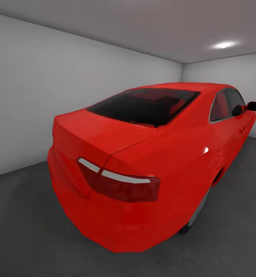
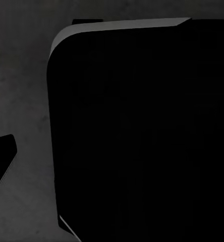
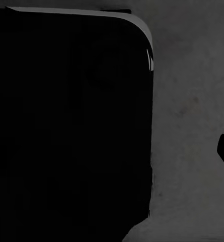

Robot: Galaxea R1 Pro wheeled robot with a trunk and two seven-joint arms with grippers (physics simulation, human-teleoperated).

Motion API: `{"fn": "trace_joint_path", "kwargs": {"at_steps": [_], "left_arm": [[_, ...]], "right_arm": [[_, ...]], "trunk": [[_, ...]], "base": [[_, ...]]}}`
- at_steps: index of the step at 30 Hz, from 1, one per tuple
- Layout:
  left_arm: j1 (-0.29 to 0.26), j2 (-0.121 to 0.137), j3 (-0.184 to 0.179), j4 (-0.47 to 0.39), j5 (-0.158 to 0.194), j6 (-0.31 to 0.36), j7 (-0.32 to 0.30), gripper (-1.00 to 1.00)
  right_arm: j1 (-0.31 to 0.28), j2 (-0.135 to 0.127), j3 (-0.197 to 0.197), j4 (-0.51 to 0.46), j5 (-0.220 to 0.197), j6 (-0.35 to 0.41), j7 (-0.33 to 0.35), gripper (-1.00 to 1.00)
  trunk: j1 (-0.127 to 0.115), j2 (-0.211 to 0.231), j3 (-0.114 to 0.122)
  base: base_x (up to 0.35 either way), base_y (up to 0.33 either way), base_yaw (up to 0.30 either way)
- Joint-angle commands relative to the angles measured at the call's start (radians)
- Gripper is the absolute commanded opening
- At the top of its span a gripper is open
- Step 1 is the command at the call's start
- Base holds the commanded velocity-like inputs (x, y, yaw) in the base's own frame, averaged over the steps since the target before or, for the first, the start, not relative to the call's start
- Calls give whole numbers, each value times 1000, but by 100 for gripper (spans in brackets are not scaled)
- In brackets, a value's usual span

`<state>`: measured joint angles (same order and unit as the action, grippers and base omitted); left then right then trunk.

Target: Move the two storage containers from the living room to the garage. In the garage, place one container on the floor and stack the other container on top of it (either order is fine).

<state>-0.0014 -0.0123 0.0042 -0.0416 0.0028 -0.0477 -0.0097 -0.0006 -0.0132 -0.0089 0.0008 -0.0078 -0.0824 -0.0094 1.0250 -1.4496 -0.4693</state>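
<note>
So the head camera's in the garage, staring at a shiny red car (image 1: 151, 161) parked on the dark grey floor (image 1: 24, 231). Wrist cams just catch black robot body (image 2: 142, 136) over concrete; gripper state can't be told.

The robot's own body shows in the two wrist views as a large black slab (image 2: 142, 136) with rounded corners and a thin pale-grey bevelled edge catching light along one side. The right wrist view shows the same black rounded form (image 3: 66, 126) (its surface too dark to show screws or markings). A small black tip (image 2: 1, 159) juts in at each frame's edge.
</note>
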Motion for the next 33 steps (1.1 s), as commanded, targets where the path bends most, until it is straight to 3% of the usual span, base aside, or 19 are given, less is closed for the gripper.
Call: {"fn": "trace_joint_path", "kwargs": {"at_steps": [1,9,33], "left_arm": [[0,0,0,0,0,-3,-1,100],[0,0,0,0,-1,-3,-1,100],[0,0,0,0,-1,-3,-1,100]], "right_arm": [[0,-2,-1,0,-3,-14,-1,100],[1,-5,1,1,-9,-65,2,100],[1,-5,7,1,-7,-64,-2,100]], "trunk": [[0,0,-1],[0,0,-1],[0,0,7]], "base": [[0,0,-300],[0,0,-300],[0,0,-276]]}}
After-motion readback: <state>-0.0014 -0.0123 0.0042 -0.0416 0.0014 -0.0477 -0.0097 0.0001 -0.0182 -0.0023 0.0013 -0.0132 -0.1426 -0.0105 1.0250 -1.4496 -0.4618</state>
